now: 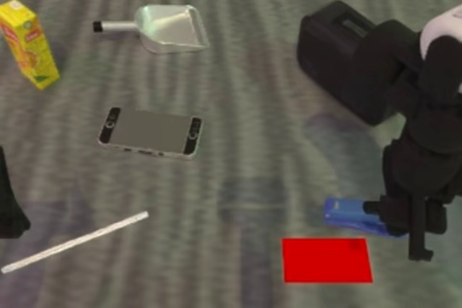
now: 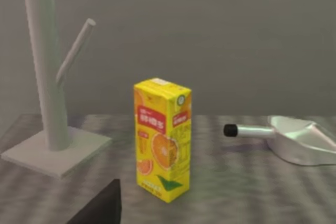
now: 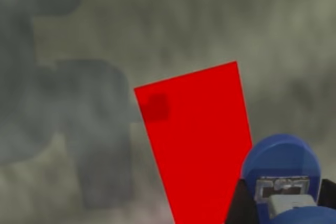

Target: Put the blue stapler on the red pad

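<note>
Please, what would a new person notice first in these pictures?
Most striking is the red pad, bright at the near right of the table. Just behind it, the right gripper is at the blue stapler, which is not on the pad yet. A yellow juice carton stands far left.

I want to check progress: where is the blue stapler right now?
In the top view the blue stapler is at the table's right, in the right gripper, just above the red pad's upper right edge and not yet on it.

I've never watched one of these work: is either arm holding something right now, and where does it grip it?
The right gripper holds the blue stapler by one end; the left arm holds nothing.
</note>
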You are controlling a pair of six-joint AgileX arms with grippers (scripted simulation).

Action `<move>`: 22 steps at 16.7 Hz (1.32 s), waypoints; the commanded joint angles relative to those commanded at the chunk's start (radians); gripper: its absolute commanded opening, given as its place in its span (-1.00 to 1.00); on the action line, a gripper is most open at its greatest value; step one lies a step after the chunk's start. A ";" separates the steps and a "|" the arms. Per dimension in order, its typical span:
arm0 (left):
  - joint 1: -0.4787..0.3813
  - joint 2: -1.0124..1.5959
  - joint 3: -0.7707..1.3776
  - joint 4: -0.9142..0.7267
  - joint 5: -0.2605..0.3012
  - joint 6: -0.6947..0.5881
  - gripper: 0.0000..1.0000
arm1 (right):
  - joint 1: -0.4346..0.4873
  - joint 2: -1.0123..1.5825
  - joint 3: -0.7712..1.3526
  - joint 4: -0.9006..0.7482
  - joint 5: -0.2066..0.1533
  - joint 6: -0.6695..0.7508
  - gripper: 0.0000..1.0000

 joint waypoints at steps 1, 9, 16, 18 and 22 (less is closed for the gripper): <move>0.000 0.000 0.000 0.000 0.000 0.000 1.00 | 0.006 -0.005 0.000 0.011 0.009 -0.063 -1.00; 0.000 0.000 0.000 0.000 0.000 0.000 1.00 | 0.020 -0.021 0.002 0.048 0.036 -0.222 -1.00; 0.000 0.000 0.000 0.000 0.000 0.000 1.00 | 0.030 0.028 -0.055 0.162 0.037 -0.196 -1.00; 0.000 0.000 0.000 0.000 0.000 0.000 1.00 | 0.047 0.069 -0.103 0.257 0.038 -0.184 -1.00; 0.000 0.000 0.000 0.000 0.000 0.000 1.00 | 0.076 0.146 -0.191 0.415 0.037 -0.165 -1.00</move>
